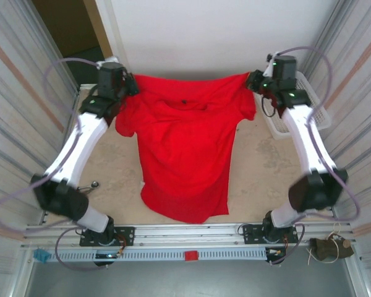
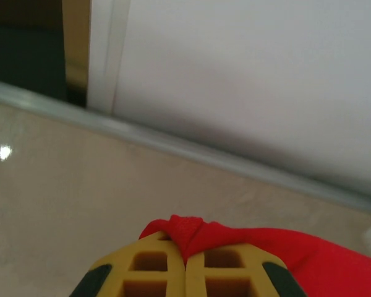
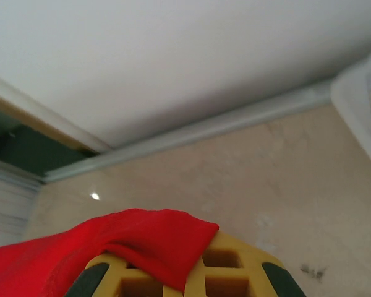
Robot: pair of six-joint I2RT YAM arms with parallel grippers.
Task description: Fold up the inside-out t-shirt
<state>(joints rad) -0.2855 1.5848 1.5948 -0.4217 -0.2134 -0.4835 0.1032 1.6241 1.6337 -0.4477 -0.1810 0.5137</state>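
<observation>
Left gripper (image 2: pixel 185 272) and right gripper (image 3: pixel 195 281) were each clamped on a far corner of the red t-shirt (image 1: pixel 185 148), stretched between them, its lower part lying on the table (image 1: pixel 260 173).

We see a beige, mottled table (image 1: pixel 260 179) with dark stains on its right side. A red shirt (image 1: pixel 185 161) is spread down its middle, the hem close to the near edge; its far end looks raised, and we cannot tell how much of it rests flat. A white mesh basket (image 1: pixel 309 105) stands at the far right corner. A small metal thing (image 1: pixel 94 184) lies near the left edge.
</observation>
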